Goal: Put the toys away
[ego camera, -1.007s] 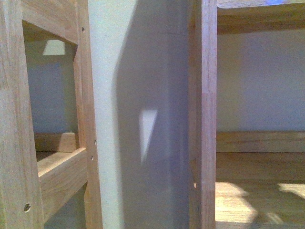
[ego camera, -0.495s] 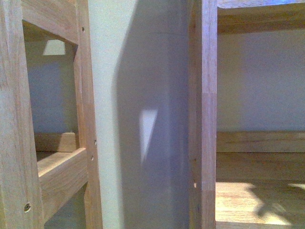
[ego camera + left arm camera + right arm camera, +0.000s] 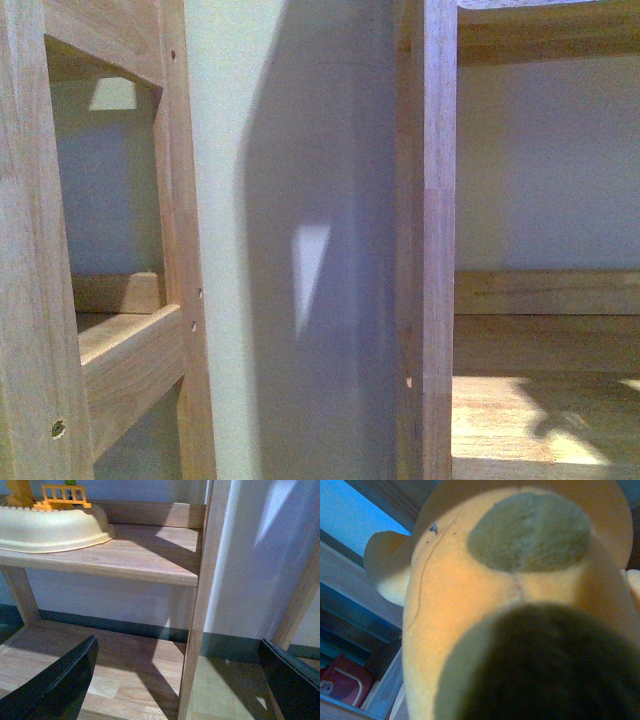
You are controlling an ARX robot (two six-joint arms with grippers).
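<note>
The left gripper [image 3: 175, 680] hangs spread before the wooden shelf [image 3: 125, 560], its 2 fingers [image 3: 60, 680] wide apart. The plush animal [image 3: 470, 610] fills the right wrist view; whether the right gripper pinches it, I cannot tell.

You see an orange-yellow plush animal [image 3: 470, 605] with an olive-grey patch, pale wooden shelving [image 3: 430, 240], a cream tray [image 3: 50, 527], black gripper fingers [image 3: 60, 685].
</note>
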